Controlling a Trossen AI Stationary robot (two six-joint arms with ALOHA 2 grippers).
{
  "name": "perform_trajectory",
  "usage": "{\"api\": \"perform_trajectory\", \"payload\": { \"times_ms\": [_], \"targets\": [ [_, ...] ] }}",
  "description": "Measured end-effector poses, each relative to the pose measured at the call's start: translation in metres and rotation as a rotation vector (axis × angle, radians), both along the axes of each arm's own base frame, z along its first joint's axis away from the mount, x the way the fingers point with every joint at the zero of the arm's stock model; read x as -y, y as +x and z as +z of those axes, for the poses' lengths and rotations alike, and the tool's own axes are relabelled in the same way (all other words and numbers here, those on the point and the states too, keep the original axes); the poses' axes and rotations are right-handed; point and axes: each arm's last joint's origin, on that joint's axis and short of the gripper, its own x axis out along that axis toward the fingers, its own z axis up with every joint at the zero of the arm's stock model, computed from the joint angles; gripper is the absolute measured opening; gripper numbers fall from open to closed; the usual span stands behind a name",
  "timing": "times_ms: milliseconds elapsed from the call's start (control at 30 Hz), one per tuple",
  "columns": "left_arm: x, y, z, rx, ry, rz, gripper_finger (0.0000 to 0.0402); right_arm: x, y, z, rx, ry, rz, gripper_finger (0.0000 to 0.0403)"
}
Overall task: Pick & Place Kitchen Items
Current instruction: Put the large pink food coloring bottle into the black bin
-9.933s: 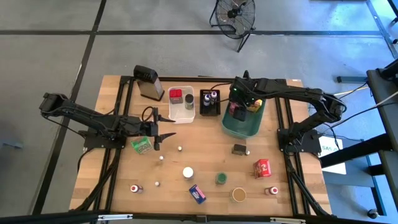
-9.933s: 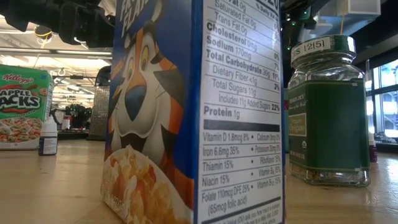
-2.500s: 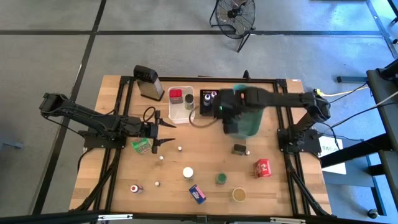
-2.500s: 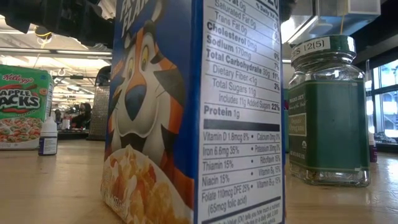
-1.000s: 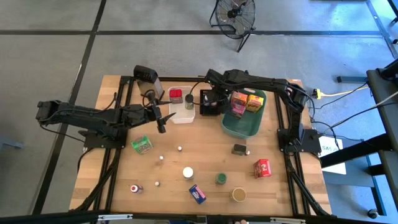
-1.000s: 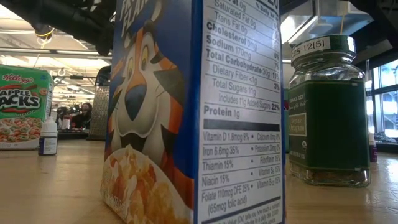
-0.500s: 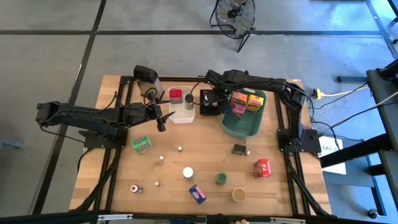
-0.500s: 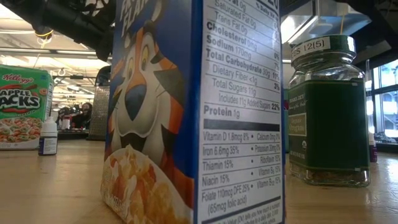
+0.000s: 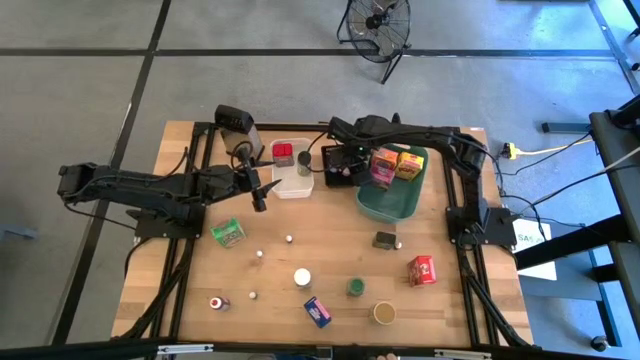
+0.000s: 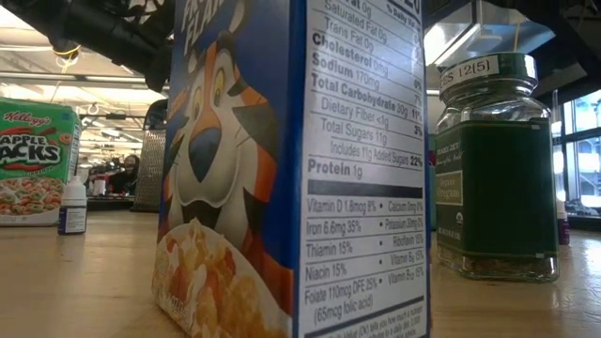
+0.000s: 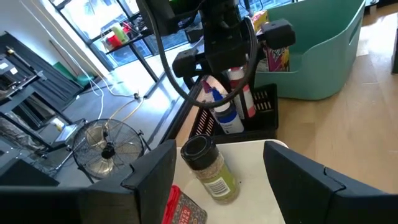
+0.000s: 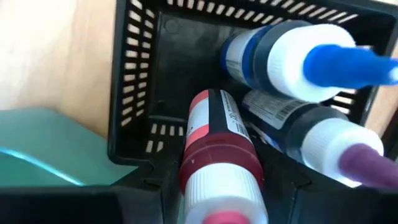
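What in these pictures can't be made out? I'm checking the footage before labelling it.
- Low view: the blue cereal box fills the picture and hides most of the table.
- Right wrist view: the red-labelled bottle is cut off by the edge, hiding the right tool's fingertips.
- High view: the tiny white things on the table are too small to identify.

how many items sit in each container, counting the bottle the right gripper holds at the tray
white bin: 2 (red box, spice jar)
black tray: 2 bottles, plus 1 red-capped bottle in the right gripper
teal basket: 2 boxes
total: 7
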Motion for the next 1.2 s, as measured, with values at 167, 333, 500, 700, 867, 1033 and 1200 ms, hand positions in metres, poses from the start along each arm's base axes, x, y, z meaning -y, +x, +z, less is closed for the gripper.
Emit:
{"api": "perform_trajectory", "payload": {
  "times_ms": [167,333,500,700,867,1033,1200],
  "targets": [
    [0.0,0.0002,0.0006,0.003,0.005,-0.003,0.0237,0.0016,0.0028,-0.001,0.017,-0.024,0.012,0.0157],
    [0.0,0.0002,0.0006,-0.001,0.011,-0.005,0.0237,0.0013,0.0026,-0.001,0.017,-0.018,0.02,0.0168],
    [0.0001,0.0002,0.0006,-0.001,0.011,-0.005,0.0237,0.0015,0.0023,-0.0011,0.013,-0.019,0.017,0.0188],
    [0.0,0.0002,0.0006,-0.001,0.011,-0.005,0.0237,0.0015,0.0023,-0.0011,0.014,-0.019,0.01,0.0208],
    [0.0,0.0002,0.0006,-0.001,0.011,-0.005,0.0237,0.0043,0.0017,-0.0007,-0.015,-0.108,-0.052,0.021],
    [0.0,0.0002,0.0006,-0.001,0.01,-0.005,0.0237,0.0038,-0.001,0.0012,-0.066,-0.153,-0.073,0.0211],
    [0.0,0.0002,0.0006,0.003,0.004,-0.003,0.0237,-0.0023,0.0014,0.0082,-0.06,-0.105,-0.065,0.0211]
  ]
}}
